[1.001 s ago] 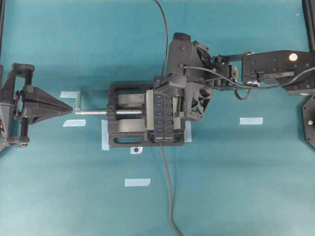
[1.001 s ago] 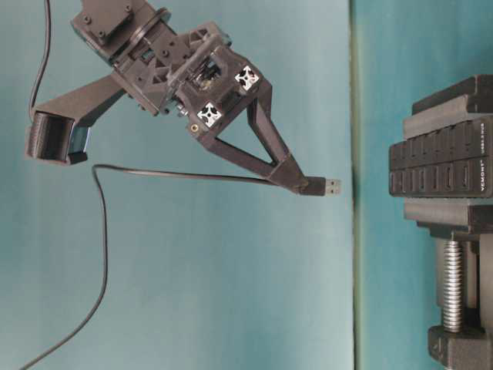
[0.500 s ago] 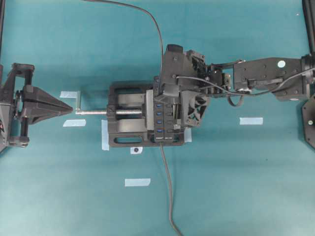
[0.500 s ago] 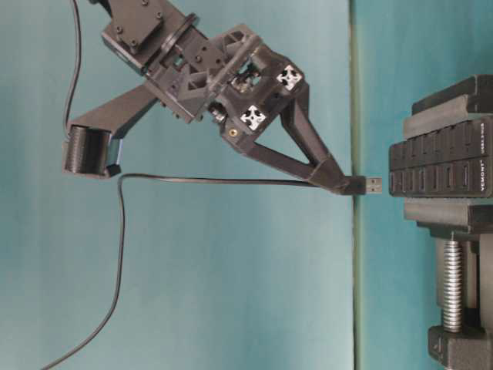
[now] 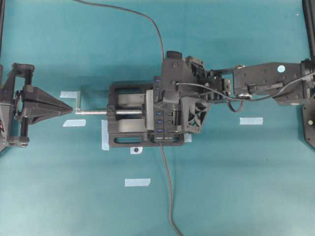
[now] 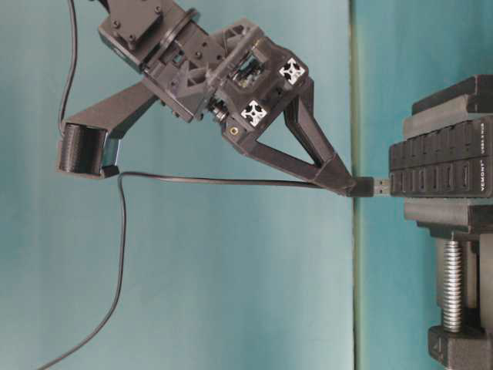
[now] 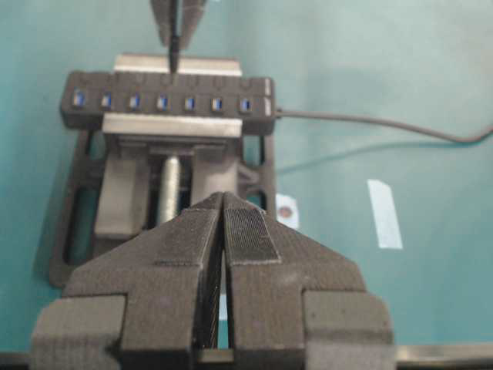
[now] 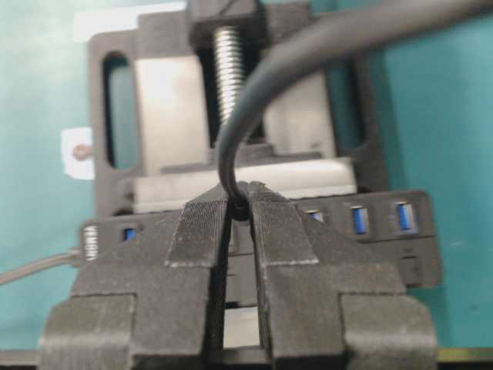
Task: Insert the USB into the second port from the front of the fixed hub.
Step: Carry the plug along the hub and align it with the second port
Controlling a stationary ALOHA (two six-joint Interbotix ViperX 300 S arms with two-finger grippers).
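With the USB (image 6: 372, 186) pinched in my right gripper (image 6: 344, 183), its metal tip stands just short of the fixed hub (image 6: 441, 168), so the step in hand, as I judge it, is the last line-up before pushing in. My right jaws are nearly together, clamped on the plug's black body where the cable (image 8: 231, 166) leaves it. My left gripper (image 7: 223, 231) sits well back from the vise (image 5: 129, 121), fingers pressed together on nothing.

To do this well I would check which port I face before any push. From above, my right gripper hides the middle of the port row, and the ports nearer the hub's own grey lead (image 5: 169, 196) lie uncovered. The left wrist view shows the plug over roughly the fourth of seven ports. If the front is the lead's end, I am too far along and should slide sideways first. I cannot tell the front for certain.

Seen from table level, the plug's long axis runs level across the frame, at right angles to the hub's port face, metal end toward the ports, cable trailing straight back. I would keep that axis square and press slowly.
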